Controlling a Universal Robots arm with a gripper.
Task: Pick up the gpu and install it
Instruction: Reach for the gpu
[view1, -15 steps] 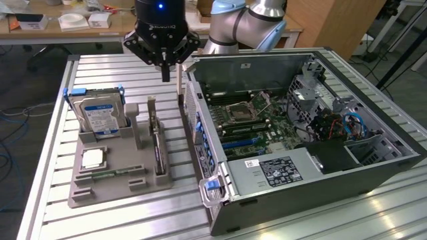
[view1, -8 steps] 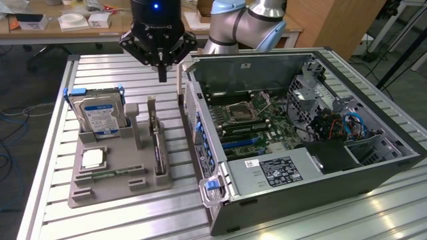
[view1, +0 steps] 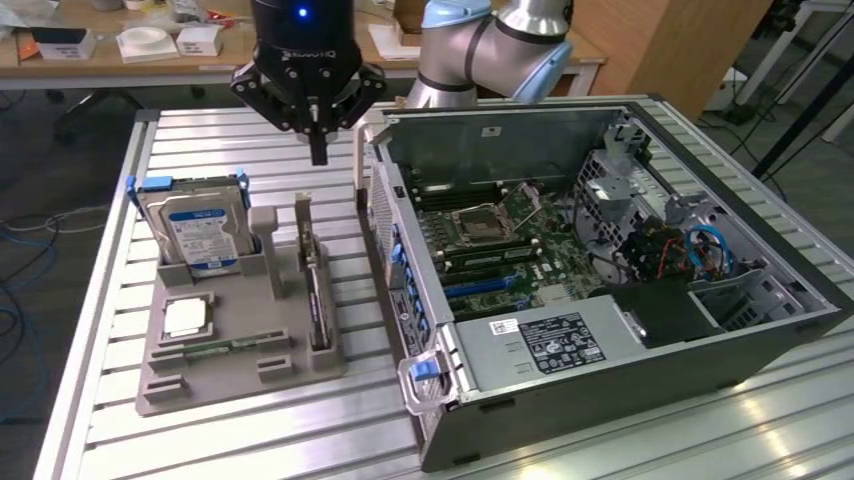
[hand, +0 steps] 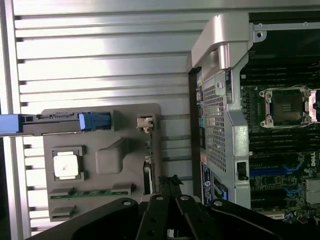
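Note:
The gpu (view1: 315, 295) stands on its long edge in a slot of the grey tray (view1: 240, 375), its silver bracket at the far end. In the wrist view the gpu (hand: 147, 170) shows edge-on as a dark strip along the tray (hand: 105, 155). My gripper (view1: 318, 150) hangs above the tray's right edge, beside the card. Its fingers are shut together with nothing between them. The wrist view has the gripper (hand: 171, 182) beside the card's near end, apart from it.
A silver hard drive (view1: 200, 235) with blue clips stands in the tray, with a processor (view1: 187, 318) lying flat and a memory stick (view1: 220, 348) standing on its long edge. The open computer case (view1: 400, 250) lies to the exterior view's right, motherboard (view1: 514, 250) exposed. Slatted metal table (view1: 214, 150) around.

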